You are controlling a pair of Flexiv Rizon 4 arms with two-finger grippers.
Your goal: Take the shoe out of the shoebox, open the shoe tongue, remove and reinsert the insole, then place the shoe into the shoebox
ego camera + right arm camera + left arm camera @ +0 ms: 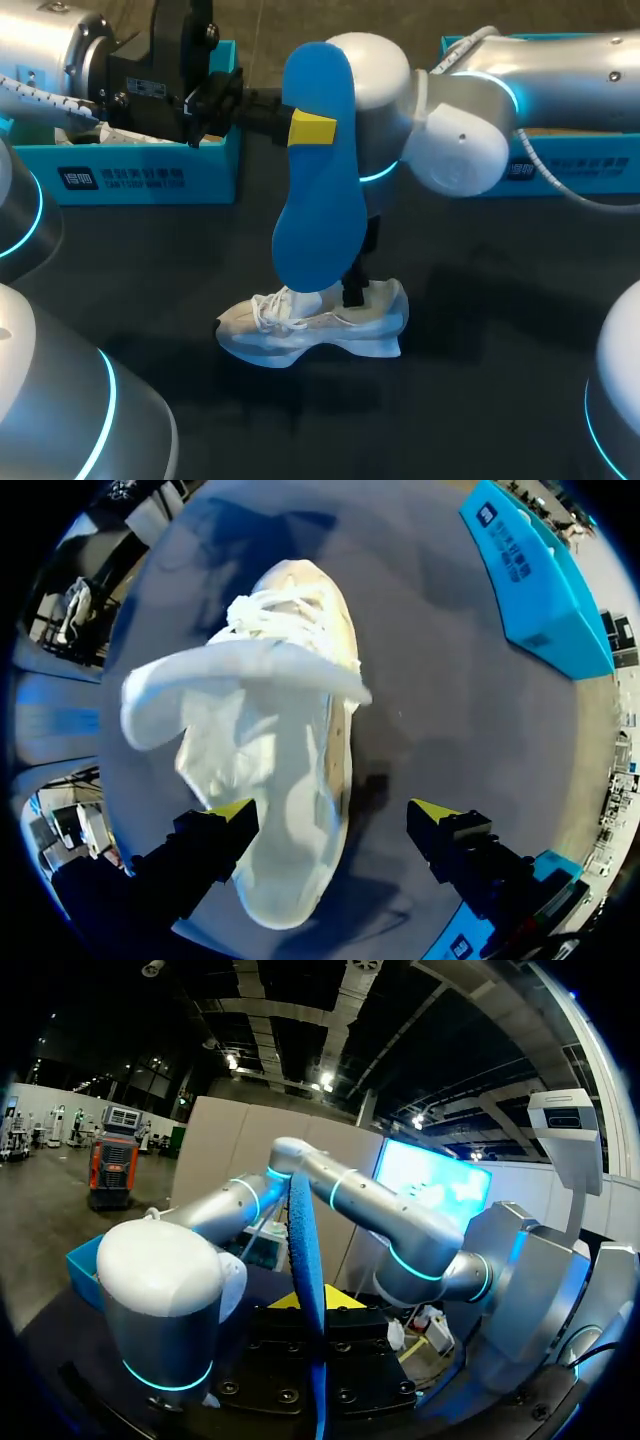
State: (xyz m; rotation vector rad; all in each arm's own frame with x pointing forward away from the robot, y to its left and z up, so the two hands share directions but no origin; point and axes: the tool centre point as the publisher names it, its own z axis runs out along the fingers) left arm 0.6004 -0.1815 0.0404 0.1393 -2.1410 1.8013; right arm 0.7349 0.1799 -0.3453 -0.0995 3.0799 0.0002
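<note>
Shoe point(320, 325) unboxed, insole point(315, 200) pulled, pinched in left gripper point(312, 128) at twelve o'clock. Right gripper point(332, 814) agape over heel point(290, 880), empty. Reinserting, boxing pending.

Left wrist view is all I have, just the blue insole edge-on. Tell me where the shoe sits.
Observer: The white lace-up sneaker stands on its sole on the dark table, below the raised flat blue insole.
Operator: Report the right gripper.
Observer: The right gripper is open, hanging over the sneaker's heel end.
Operator: Now the tongue.
Observer: The sneaker's white tongue is folded forward over the laces.
</note>
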